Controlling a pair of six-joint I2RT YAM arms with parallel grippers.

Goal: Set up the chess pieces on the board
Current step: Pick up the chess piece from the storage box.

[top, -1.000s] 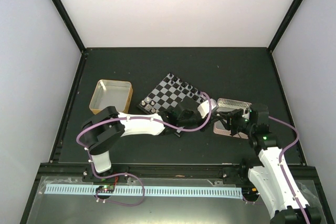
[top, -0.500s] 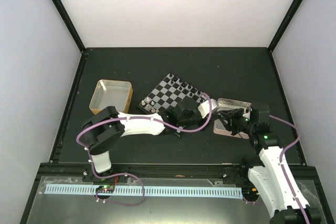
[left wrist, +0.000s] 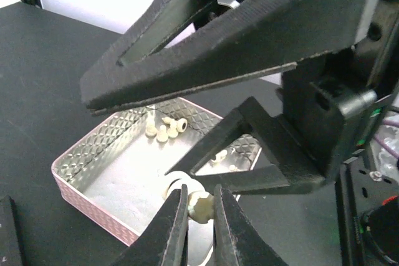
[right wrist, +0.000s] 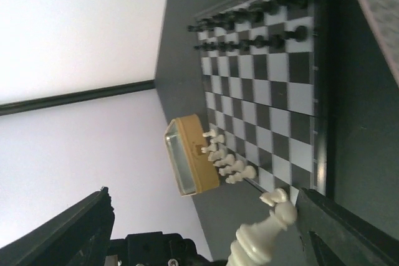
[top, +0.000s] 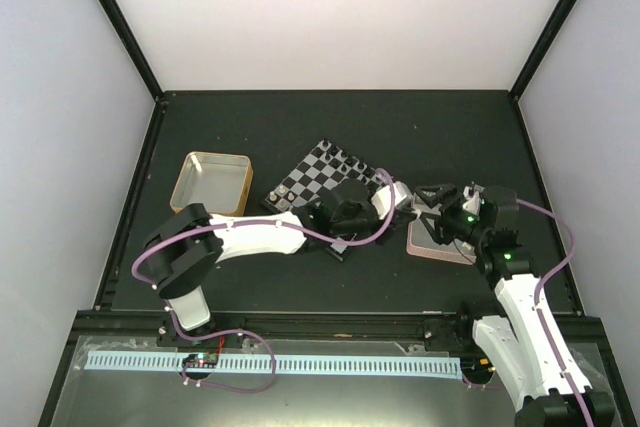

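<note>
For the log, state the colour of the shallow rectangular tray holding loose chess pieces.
The rectangular metal tray is pink outside, silvery quilted inside; left wrist view.

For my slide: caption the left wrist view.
Left gripper pinches a tiny cream-white chess piece at a pink rectangular tray of loose pieces.

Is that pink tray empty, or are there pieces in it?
Not empty. The left wrist view shows several cream pieces lying loose inside the pink tray.
</note>
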